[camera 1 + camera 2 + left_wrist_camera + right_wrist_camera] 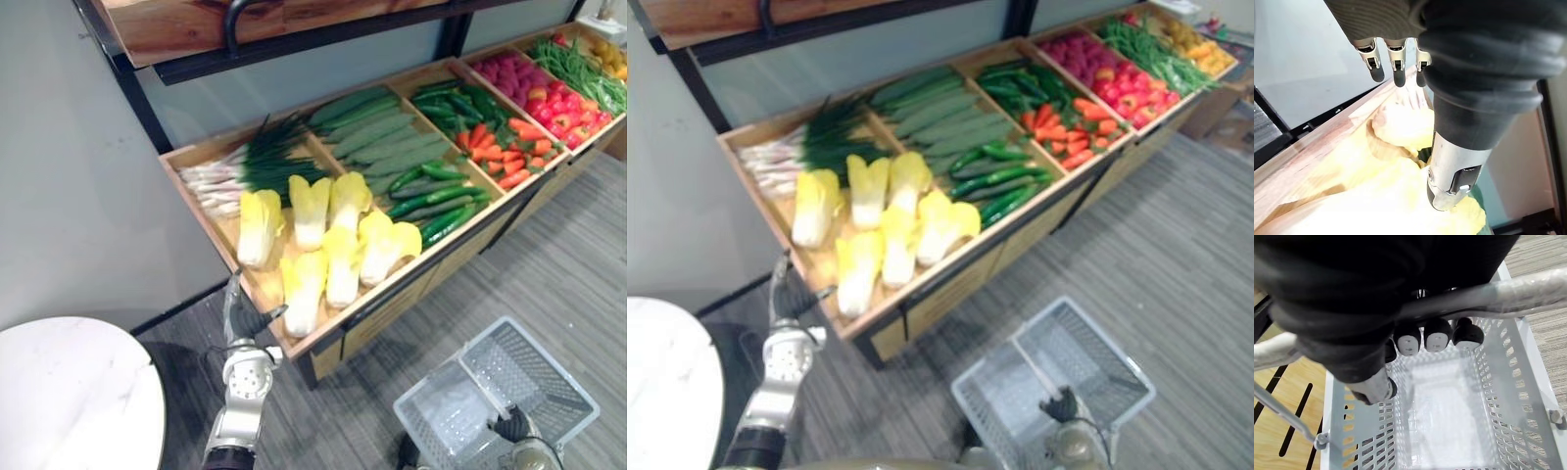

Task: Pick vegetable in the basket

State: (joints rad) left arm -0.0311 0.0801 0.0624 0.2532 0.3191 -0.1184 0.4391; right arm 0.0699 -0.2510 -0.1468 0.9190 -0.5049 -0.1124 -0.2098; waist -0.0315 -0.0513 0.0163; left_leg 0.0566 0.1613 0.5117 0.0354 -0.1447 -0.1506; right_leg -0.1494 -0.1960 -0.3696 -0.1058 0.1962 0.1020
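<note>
While the basket (534, 367) is hanging at about 5 o'clock in the head view, its mesh floor is lying bare, so I judge that no part of the picking is done yet. The right hand (1437, 338) is gripping the basket's handle (1528, 289), its fingers curled round the bar, and the right wrist view is looking straight down into the bare interior.

At 7 o'clock a white round table (69, 392) is sitting, and just beside it the left hand (243, 318) is reaching up toward the near corner of the wooden display shelf (211, 142). Its fingers (1396, 63) are standing straight and apart, holding nothing. In its own wrist view they are hovering over the pale yellow cabbages, near them but apart from them as far as I can tell.

The closest cabbage (302, 289) is lying at the shelf's front edge, just to the right of that hand, and it is looking like the likeliest pick. Behind the cabbages, scallions (245, 166) are lying toward 11 o'clock. Cucumbers (377, 137), green peppers (436, 196) and carrots (509, 157) are filling the compartments toward 1 and 2 o'clock, well apart from either hand.

What is remaining, in my judgement, is nearly everything: closing on a vegetable, lifting it clear of the shelf, carrying it across to the basket and releasing it inside.
</note>
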